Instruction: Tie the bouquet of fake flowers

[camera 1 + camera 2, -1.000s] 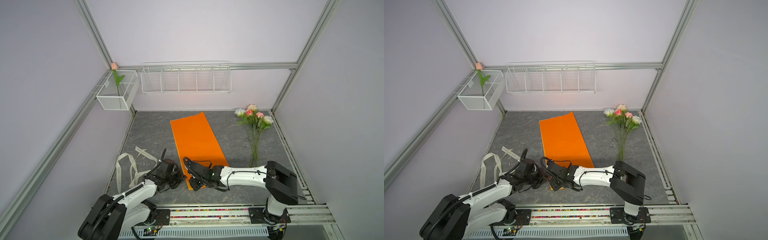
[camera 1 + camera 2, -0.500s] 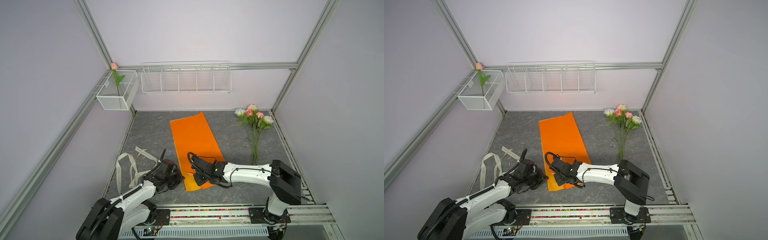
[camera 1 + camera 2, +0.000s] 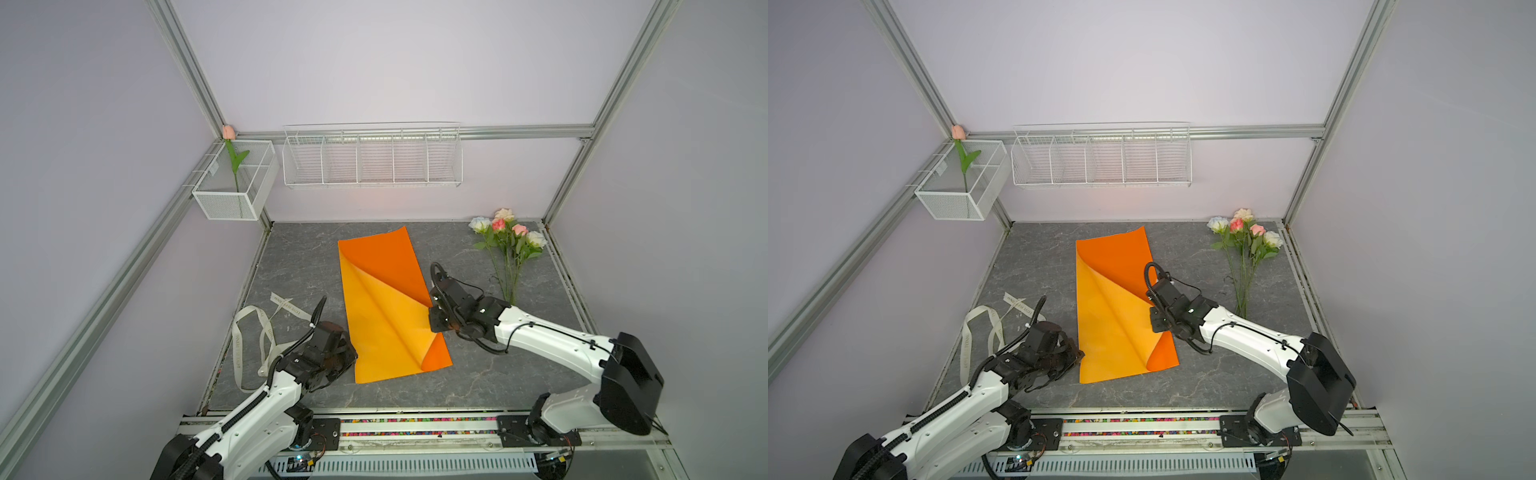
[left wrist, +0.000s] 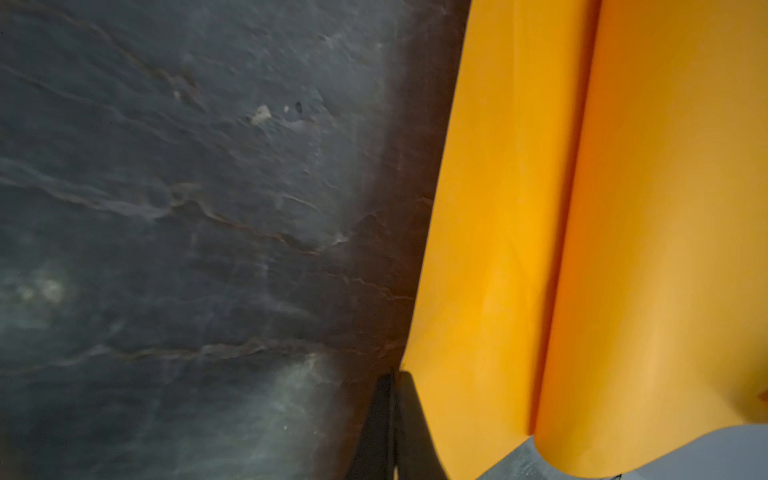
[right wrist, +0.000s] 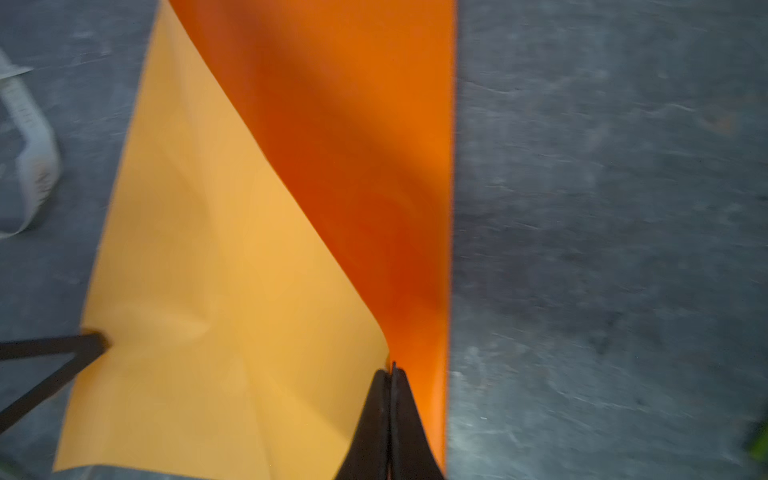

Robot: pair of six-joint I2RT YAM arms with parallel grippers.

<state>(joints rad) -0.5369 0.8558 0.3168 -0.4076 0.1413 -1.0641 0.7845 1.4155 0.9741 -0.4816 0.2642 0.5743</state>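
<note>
On the grey stone-patterned table [image 3: 299, 266], the orange wrapping paper [image 3: 382, 324] lay in the middle. Its upper layer's left side was being turned over to the right, so the paler yellow-orange underside faced up across most of the sheet. The right gripper [image 3: 431, 309] stood at the turned-over edge with its fingers [image 5: 380, 415] pressed together, pinching the paper there. The left gripper [image 3: 353, 358] sat low at the sheet's near left edge. Its fingers [image 4: 380, 415] were also pressed together and touched the paper's border, though the wrist view did not show whether paper was caught between them.

The bouquet of fake flowers [image 3: 509, 245] lay flat near the far right corner, heads toward the back wall and stem ends close to the right arm, apart from the paper. A cream printed ribbon [image 3: 257, 332] lay looped left of the left gripper. A single pink tulip [image 3: 228, 133] stood in the mesh basket [image 3: 232, 203] on the left wall, beside a white wire rack [image 3: 374, 166].
</note>
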